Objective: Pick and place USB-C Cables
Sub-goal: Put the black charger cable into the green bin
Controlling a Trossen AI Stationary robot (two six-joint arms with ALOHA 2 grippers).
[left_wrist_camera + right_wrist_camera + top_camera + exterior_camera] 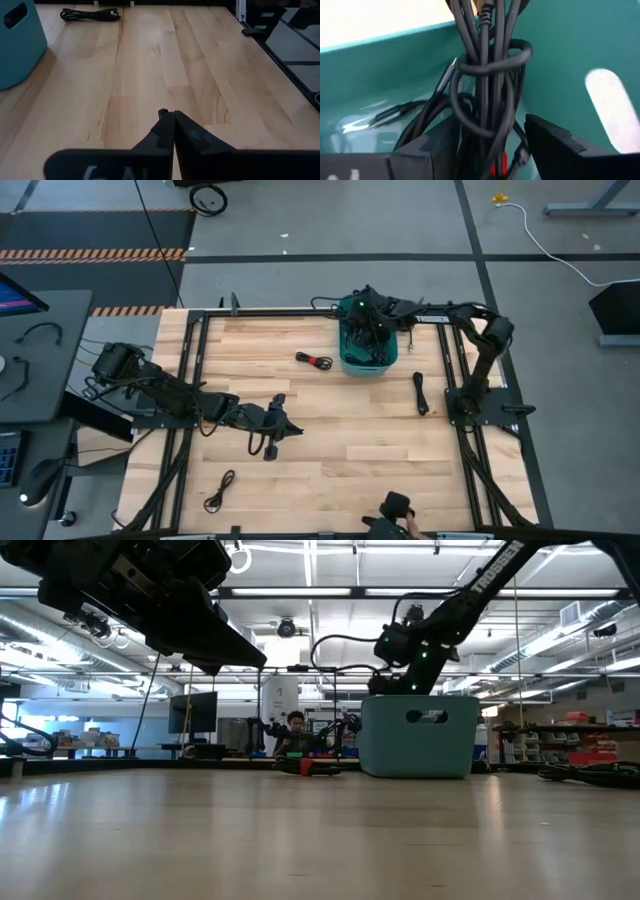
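Right now we judge the placing step to be in hand: our right tool is down inside the teal bin at the far side of the table, its fingers spread wide on either side of a bundled black USB-C cable that hangs between them, so it does not look clamped. Next we would lift that arm clear of the bin and pick another cable. Three lie loose on the table: a cable with red parts just beside the bin, a straight black cable near the right arm's base, and a coiled cable at the near left. Our left tool hovers mid-table with fingers pressed together, holding nothing.
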